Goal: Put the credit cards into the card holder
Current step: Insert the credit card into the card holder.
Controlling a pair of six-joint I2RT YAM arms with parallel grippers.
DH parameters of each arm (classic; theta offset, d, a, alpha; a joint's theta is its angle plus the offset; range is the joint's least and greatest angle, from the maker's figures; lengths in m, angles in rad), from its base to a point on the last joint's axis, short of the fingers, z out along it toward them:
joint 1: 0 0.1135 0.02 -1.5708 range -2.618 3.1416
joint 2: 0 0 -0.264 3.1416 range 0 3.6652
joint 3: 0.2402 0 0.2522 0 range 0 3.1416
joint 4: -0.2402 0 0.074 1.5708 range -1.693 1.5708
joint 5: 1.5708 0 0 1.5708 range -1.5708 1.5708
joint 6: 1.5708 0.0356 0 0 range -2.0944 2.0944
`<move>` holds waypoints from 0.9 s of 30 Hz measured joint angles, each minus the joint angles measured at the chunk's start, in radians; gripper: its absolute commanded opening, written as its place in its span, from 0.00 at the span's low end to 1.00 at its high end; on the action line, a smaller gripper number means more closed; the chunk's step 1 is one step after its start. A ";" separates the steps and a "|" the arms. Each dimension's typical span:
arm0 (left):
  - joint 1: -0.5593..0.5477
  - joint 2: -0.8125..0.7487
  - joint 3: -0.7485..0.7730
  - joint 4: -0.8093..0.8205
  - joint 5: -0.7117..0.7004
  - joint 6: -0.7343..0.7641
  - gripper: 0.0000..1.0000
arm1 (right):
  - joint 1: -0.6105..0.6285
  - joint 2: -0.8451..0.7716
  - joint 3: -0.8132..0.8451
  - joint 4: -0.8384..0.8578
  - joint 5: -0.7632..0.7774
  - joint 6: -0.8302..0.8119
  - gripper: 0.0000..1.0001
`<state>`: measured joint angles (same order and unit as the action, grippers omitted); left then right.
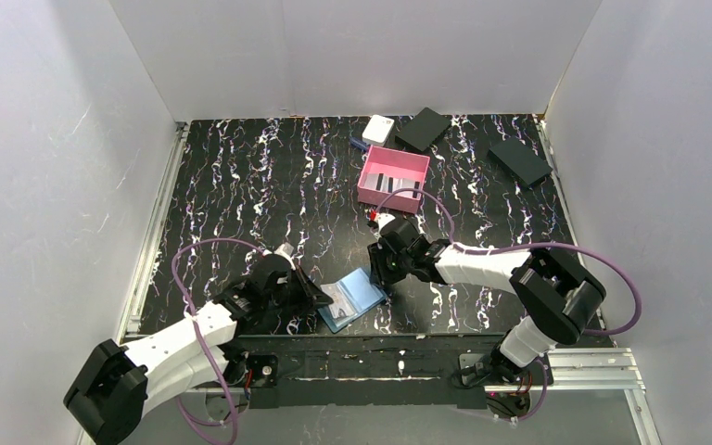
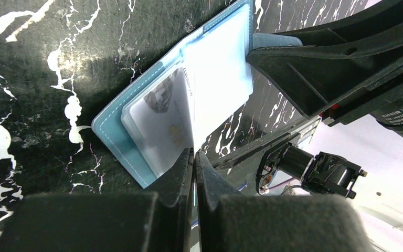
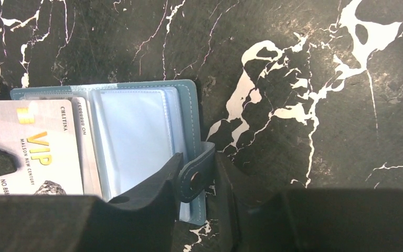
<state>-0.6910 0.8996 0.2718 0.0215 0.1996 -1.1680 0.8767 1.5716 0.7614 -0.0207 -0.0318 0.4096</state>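
Observation:
The blue card holder [image 1: 362, 293] lies open near the table's front edge, its clear inner sleeves [image 3: 136, 136] facing up. My left gripper [image 1: 313, 295] is shut on a grey VIP credit card [image 3: 42, 147], pinching its corner, and the card lies over the holder's left half [image 2: 160, 123]. My right gripper [image 1: 380, 269] is closing on the holder's snap tab [image 3: 195, 177] at the right edge. In the left wrist view the holder [image 2: 225, 68] lies just beyond my left gripper [image 2: 194, 157]. Further cards with dark stripes lie in the pink tray [image 1: 417, 167].
A small white box [image 1: 378, 128] and two flat black boxes [image 1: 424, 129] [image 1: 520, 161] sit at the back right, behind and beside the pink tray. The table's front rail [image 1: 380, 362] runs just below the card holder.

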 measured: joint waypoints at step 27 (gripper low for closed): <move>0.002 0.084 -0.032 0.054 0.021 -0.117 0.00 | -0.008 0.002 -0.029 0.052 -0.081 0.062 0.35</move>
<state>-0.6893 0.9840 0.2401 0.0760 0.2210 -1.2851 0.8688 1.5732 0.7327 0.0315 -0.1131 0.4721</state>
